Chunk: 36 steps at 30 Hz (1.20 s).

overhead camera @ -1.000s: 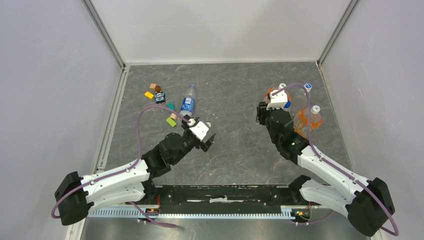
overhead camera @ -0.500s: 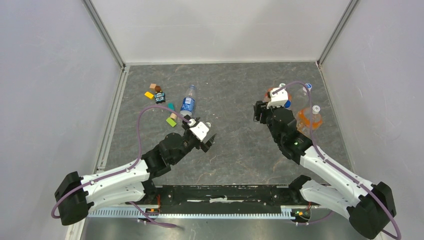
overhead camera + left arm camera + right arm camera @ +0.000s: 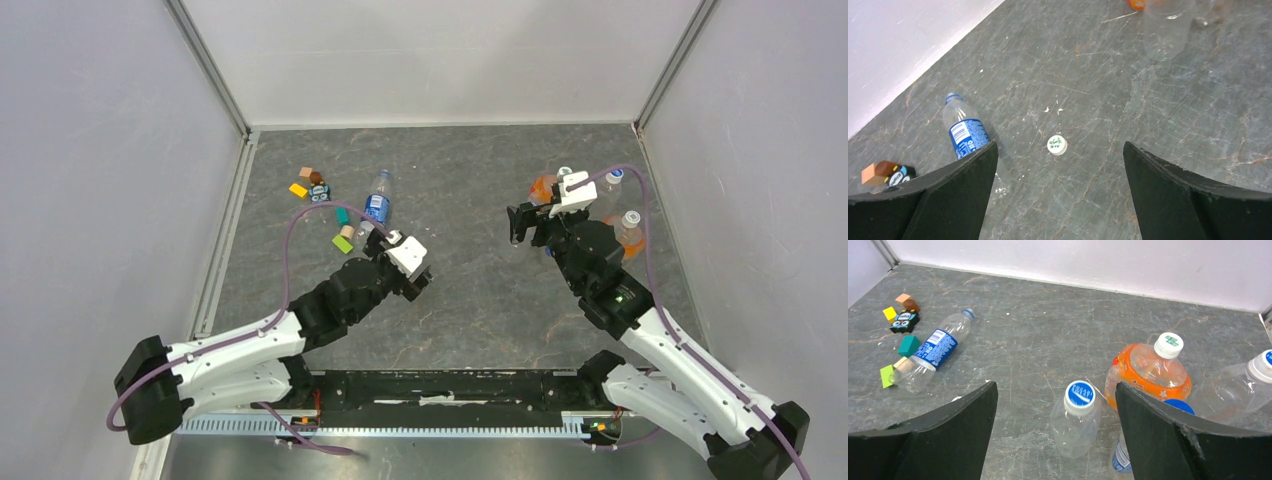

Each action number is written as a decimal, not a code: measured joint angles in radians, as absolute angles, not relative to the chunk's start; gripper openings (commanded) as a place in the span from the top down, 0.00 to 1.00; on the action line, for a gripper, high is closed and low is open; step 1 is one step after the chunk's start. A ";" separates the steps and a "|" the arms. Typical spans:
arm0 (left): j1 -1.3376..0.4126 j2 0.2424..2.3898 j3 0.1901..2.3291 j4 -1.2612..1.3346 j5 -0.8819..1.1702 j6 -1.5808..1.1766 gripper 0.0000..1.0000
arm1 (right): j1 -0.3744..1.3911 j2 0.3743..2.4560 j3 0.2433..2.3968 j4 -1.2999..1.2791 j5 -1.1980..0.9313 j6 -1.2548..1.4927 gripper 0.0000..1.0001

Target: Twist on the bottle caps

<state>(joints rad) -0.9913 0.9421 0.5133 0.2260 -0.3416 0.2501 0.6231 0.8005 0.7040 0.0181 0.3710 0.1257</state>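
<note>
A small white bottle cap [image 3: 1057, 144] lies flat on the table, on the floor between the wide-apart fingers of my open left gripper [image 3: 1059, 150] [image 3: 418, 280]. Left of it the blue-labelled bottle [image 3: 964, 132] [image 3: 377, 205] lies on its side, its mouth closed by a blue cap. The unlabelled clear bottle [image 3: 1075, 427] stands upright and wears a white cap with blue print [image 3: 1079, 394]. My right gripper [image 3: 1056, 385] [image 3: 520, 225] hovers open over it, fingers apart from it on both sides. A white speck [image 3: 956, 398] by the right gripper's left finger may be the loose cap.
Two orange-liquid bottles [image 3: 1148, 372] [image 3: 628, 232] and a clear capped bottle [image 3: 1238, 390] crowd the right side, with a bright blue cap [image 3: 1178, 405] behind my right finger. Coloured toy blocks [image 3: 315, 190] lie at the back left. Walls close in left, right and back.
My right gripper has opened and drawn back from the bottles on the right. My left gripper has shifted slightly and stayed open.
</note>
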 measured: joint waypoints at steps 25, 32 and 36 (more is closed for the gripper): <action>-0.469 1.758 1.519 -0.532 -0.192 0.030 0.00 | 0.621 0.631 0.609 -0.140 0.265 0.031 0.02; -0.445 1.973 1.647 -0.693 -0.188 0.001 0.00 | 0.621 0.598 0.567 -0.149 0.245 0.023 0.02; -0.437 2.011 1.646 -0.713 -0.180 -0.010 0.09 | 0.621 0.583 0.561 -0.148 0.238 0.020 0.02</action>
